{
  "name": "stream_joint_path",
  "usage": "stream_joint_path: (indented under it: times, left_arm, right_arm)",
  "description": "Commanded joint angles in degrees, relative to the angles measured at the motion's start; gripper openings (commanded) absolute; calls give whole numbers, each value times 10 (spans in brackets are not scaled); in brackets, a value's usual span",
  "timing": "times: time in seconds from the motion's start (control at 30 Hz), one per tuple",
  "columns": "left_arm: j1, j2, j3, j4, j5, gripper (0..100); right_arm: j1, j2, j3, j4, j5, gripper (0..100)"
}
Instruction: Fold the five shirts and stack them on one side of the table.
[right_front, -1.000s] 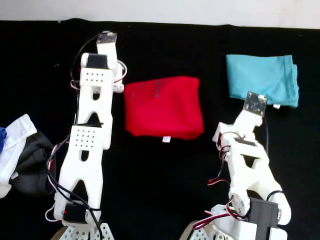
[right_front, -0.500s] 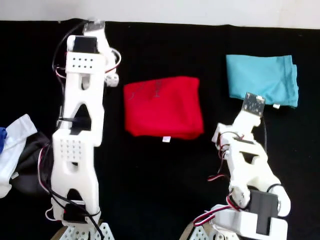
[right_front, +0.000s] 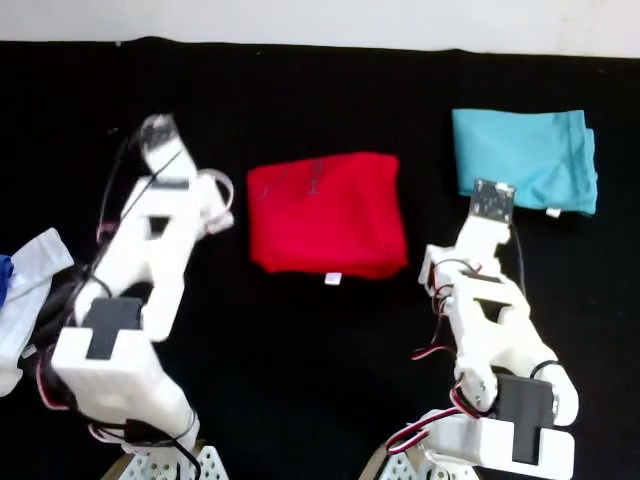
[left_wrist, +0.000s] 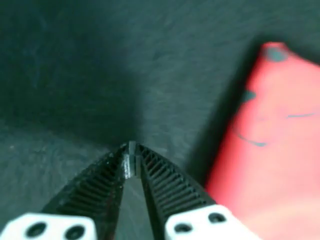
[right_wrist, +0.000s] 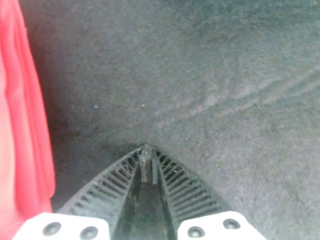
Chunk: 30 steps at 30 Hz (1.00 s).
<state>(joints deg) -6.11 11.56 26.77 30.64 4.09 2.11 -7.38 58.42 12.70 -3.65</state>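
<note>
- High view: red shirt (right_front: 325, 215) lies folded mid-table toward the far edge; teal shirt (right_front: 525, 158) is folded near the far right corner, well apart from it
- At the left edge sits a loose heap: white shirt (right_front: 25, 290), a dark shirt (right_front: 62, 305) and a sliver of blue shirt (right_front: 4, 276), overlapping and unfolded as far as I can tell
- My read: two of five folded, nothing stacked yet
- Left gripper (left_wrist: 131, 160) has its jaws closed tip to tip with nothing between them, over bare table (right_front: 320, 380) just beside the red shirt's edge
- Right gripper (right_wrist: 145, 156) is likewise closed and empty, over bare table between the red and teal shirts
- Handling: all light, limp cloth with no stiffness; a single-point pinch will likely let the folds drop open
- Better hold: pinch through all layers at a folded edge, one gripper per corner, lift low and carry flat
- Table cover looks fuzzy, so dragging may bunch or shear the layers; lift rather than slide
- Heap: take the white shirt first, it seems to lie on top; grab at an outer hem so the dark one stays put
- Containers: the job uses none; the table carries everything, and the teal shirt's corner looks like the stack spot
</note>
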Motion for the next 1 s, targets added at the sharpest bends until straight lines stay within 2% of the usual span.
stream_joint_path:
  times: [0.0,0.13,0.3,0.43,0.53,0.7,0.87,0.97]
  left_arm:
    - [-21,-44,36,-69,1,10]
    - [-22,-8,21,-75,1,10]
    - [-24,38,-37,-37,1,10]
    - [-24,50,-65,4,1,10]
    - [-22,50,-78,42,-2,10]
    - [3,51,-88,77,-89,10]
    - [14,51,-83,77,-144,10]
    - [15,51,-83,77,-150,10]
  right_arm:
    - [-16,1,-21,-6,8,9]
    - [-16,-10,-31,37,8,47]
    - [-17,-58,-189,298,6,156]
    - [-39,-48,-335,415,8,166]
    - [-95,0,-447,496,9,166]
    - [-178,130,-654,609,6,174]
    - [-206,257,-815,688,-23,288]
    - [-205,316,-878,720,-52,294]
